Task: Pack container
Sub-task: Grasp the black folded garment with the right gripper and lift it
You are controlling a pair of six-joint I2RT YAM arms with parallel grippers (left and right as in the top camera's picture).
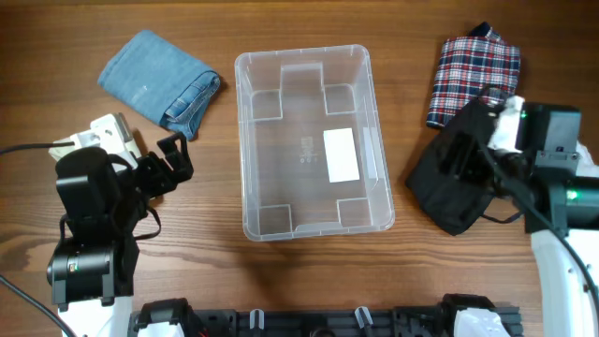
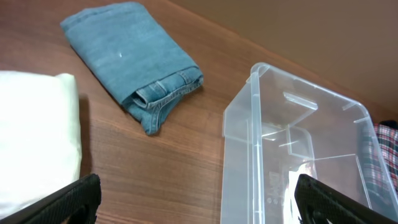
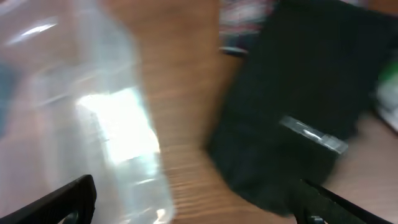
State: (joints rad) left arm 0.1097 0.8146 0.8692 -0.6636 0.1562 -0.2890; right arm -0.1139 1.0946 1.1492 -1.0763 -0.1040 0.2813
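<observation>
**Bin empty, five folded garments ringed around it, both grippers spread**

Container [image 1: 281,178]: sits mid-table, long axis running from the near edge to the far edge, nothing in it. Clear, colourless hard plastic, rectangular with rounded corners, a rolled rim and moulded steps at the inside corners. White light reflection on the base. Judged central so that either arm can reach in.

Garments lie on bare wood table [image 1: 206,271], none touching the bin:
- Folded jeans [image 1: 159,80], toward the far-left corner. Faded blue denim, with the waistband and seams showing at the folded end.
- Plaid shirt [image 1: 473,75], toward the far-right corner. Red, navy and white check in a compact fold.
- Black garment [image 1: 449,183], by the right edge, just below the plaid. Matte and soft, more slumped than squared.
- Cream cloth [image 2: 34,137], by the left edge under the left arm. Smooth, thick fold.
- White garment, at the right edge, partly hidden by the right arm.

The split looks deliberate, two pieces on the left, three on the right.

Left gripper [image 2: 198,193]: fingers wide apart, holding nothing. It hangs between the cream cloth and the bin and faces the jeans.

Right gripper [image 3: 196,199]: its wrist view is blurred, but the fingers read as spread, with nothing between them. It is over the edge of the black garment, on the side nearest the bin.

Judgement: packing not begun. The soft folds may sag open when lifted.
</observation>
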